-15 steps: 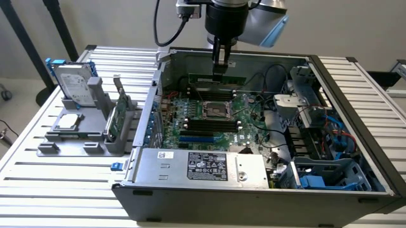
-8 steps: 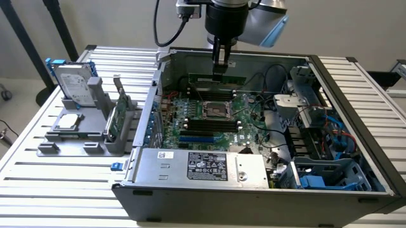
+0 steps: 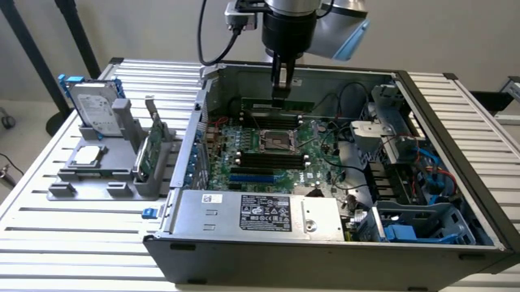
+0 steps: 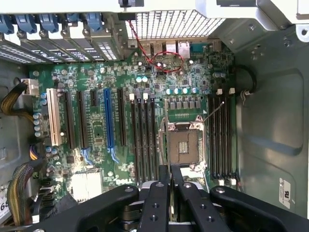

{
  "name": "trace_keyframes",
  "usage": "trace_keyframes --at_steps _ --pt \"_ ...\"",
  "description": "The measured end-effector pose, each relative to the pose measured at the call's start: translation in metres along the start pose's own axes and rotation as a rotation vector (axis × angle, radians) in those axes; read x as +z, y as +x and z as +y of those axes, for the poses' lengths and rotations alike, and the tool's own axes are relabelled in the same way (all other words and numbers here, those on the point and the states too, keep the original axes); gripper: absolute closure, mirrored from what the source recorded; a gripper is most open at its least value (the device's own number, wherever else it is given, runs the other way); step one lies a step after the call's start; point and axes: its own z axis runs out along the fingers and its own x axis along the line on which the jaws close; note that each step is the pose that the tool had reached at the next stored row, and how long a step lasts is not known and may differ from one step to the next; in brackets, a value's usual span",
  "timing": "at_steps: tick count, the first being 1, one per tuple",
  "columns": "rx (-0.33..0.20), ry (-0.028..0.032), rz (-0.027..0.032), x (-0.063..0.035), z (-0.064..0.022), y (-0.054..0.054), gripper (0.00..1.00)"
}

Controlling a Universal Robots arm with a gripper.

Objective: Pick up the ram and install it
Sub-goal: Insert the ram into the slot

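The ram (image 3: 262,103) is a long, thin dark-green stick hanging level inside the open computer case (image 3: 325,255), near its back wall. My gripper (image 3: 281,96) comes down from above and is shut on the stick's middle. Below it lies the green motherboard (image 3: 243,139) with its CPU socket (image 3: 276,140) and black memory slots (image 3: 272,159). In the wrist view my gripper (image 4: 170,186) has its black fingers (image 4: 158,198) close together over the CPU socket (image 4: 183,145). Black slots (image 4: 143,140) run on one side of the socket and more slots (image 4: 221,140) on the other.
A grey holder (image 3: 81,182) at the exterior view's left carries a hard drive (image 3: 94,106), a processor (image 3: 87,156) and a green card with a metal bracket (image 3: 151,143). A power supply (image 3: 260,213), drive cages (image 3: 422,225) and cables (image 3: 349,170) fill the case's near and right sides.
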Motion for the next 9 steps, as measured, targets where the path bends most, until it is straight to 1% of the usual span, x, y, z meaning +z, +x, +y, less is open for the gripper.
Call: trace_keyframes --at_steps 5,9 --pt "0.000 0.0059 -0.0005 0.0089 0.0035 0.003 0.86" --pt "-0.001 0.0068 -0.0004 0.0158 0.0049 0.007 0.86"
